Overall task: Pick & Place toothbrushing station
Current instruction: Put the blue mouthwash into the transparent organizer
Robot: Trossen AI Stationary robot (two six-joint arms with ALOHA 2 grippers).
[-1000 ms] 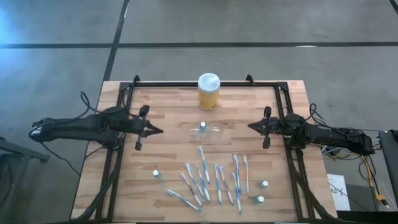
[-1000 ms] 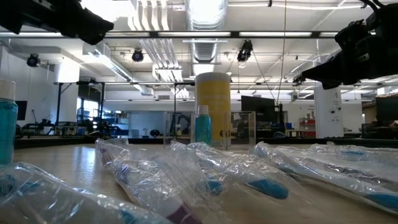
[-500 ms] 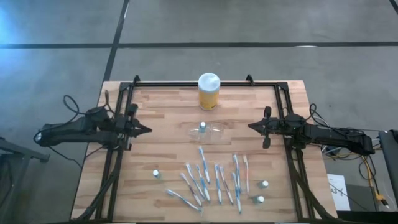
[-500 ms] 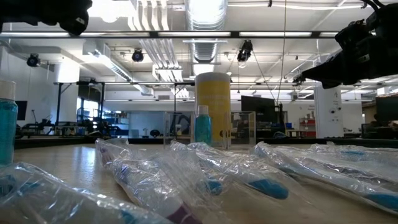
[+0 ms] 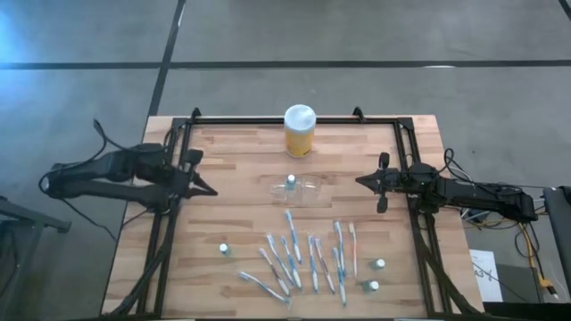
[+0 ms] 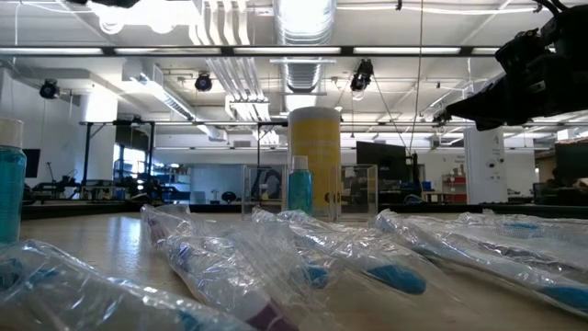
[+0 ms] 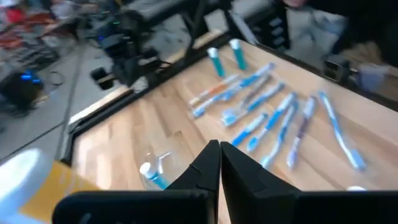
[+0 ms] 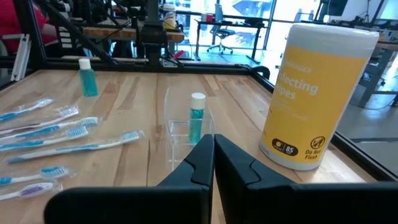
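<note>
**Left arm drawn back slightly, right arm unmoved**

Compared with the earlier frames, the left gripper (image 5: 207, 190) is seen drawn back slightly over the left side of the wooden table (image 5: 241, 169); one second ago it reached a little further in, still short of the clear holder (image 5: 296, 190). In the low view its dark shape has nearly gone from the upper corner. The right gripper (image 5: 364, 181) is found where it was, above the right part of the table, just beside the holder. Both pairs of fingers are pressed together, and nothing is held by either.

The clear holder stands at the middle of the table with one small blue bottle (image 8: 196, 124) inside it. The toothbrushes (image 5: 303, 256) are spread flat in front of it, wrapped in clear film, none in the holder. Three more small bottles are seen apart: one (image 5: 224, 250) to the left of the toothbrushes, two (image 5: 376, 275) to the right.

On the yellow jar (image 8: 311, 98) behind the holder, the number "85" and round symbols can be read; the larger pale word on it is partly cut off and cannot be read with certainty.
</note>
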